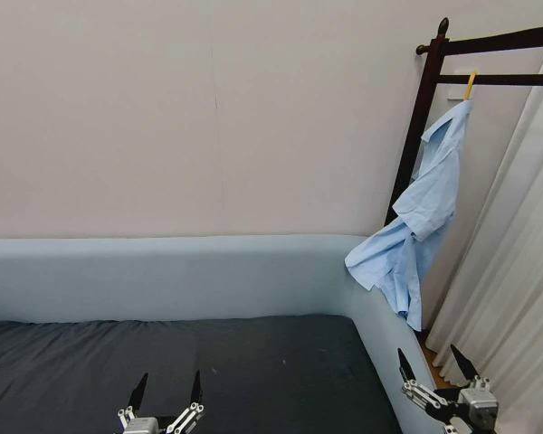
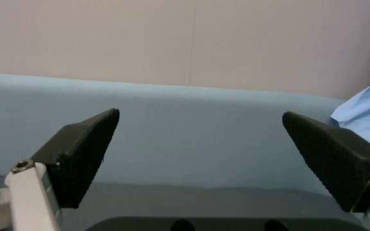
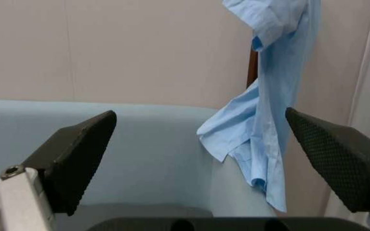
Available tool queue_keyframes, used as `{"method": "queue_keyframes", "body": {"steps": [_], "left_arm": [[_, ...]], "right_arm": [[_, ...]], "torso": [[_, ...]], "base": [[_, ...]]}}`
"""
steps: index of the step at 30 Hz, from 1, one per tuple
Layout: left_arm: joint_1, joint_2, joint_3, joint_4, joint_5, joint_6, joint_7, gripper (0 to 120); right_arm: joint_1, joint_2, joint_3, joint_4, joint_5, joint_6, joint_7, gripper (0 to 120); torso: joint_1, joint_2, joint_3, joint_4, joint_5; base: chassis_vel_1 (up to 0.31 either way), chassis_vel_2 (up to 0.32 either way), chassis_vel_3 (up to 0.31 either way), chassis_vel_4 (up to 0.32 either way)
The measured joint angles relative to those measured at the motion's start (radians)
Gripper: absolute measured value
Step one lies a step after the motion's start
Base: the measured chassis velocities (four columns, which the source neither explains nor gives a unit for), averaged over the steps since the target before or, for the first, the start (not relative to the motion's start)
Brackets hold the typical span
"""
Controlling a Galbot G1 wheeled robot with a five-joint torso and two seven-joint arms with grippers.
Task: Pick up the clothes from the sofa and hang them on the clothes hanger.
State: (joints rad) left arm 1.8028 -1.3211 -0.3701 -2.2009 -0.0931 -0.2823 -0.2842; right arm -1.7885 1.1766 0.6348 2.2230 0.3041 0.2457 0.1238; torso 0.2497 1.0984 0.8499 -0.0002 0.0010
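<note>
Grippers, two, nearest the head camera. Left gripper, one, at 7 o'clock in the head view, low over the sofa seat: two dark fingers spread wide apart, holding nothing. Its wrist view shows the left gripper the same way, with the pale backrest showing across the gap. Right gripper, one, at 5 o'clock, just off the sofa's right end and near the curtain: two dark fingers likewise splayed, gripping nothing. In its own wrist view the right gripper is pointed toward the hanging shirt, well apart from it. Sofa, one, pale blue backrest and right arm, running from 9 o'clock to the centre. Seat cushion, one, dark grey, from 8 to 6 o'clock. Shirt, one, light blue, at 3 o'clock: it hangs collar-up from the hanger and drapes down. Its lower folds are touching or just over the top of the sofa's right arm. A corner of the shirt shows in the left wrist view, and most of the shirt in the right wrist view. Hanger, one, yellow, at 2 o'clock, hooked on the lower crossbar. Clothes stand, one, dark wood with a finial, two crossbars visible, standing behind the sofa's right end. Curtain, one, white, at 4 o'clock. Wall, plain, from 10 to 1 o'clock.
</note>
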Motion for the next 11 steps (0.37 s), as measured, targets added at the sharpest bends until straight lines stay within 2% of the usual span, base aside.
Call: {"method": "queue_keyframes", "body": {"steps": [11], "left_arm": [[0.000,0.001,0.000,0.001,-0.001,0.000,0.000,100]], "right_arm": [[0.005,-0.002,-0.003,-0.003,0.004,-0.004,0.002,100]], "torso": [[0.000,0.000,0.000,-0.0001,0.0000]], "base": [[0.000,0.000,0.000,0.000]]}}
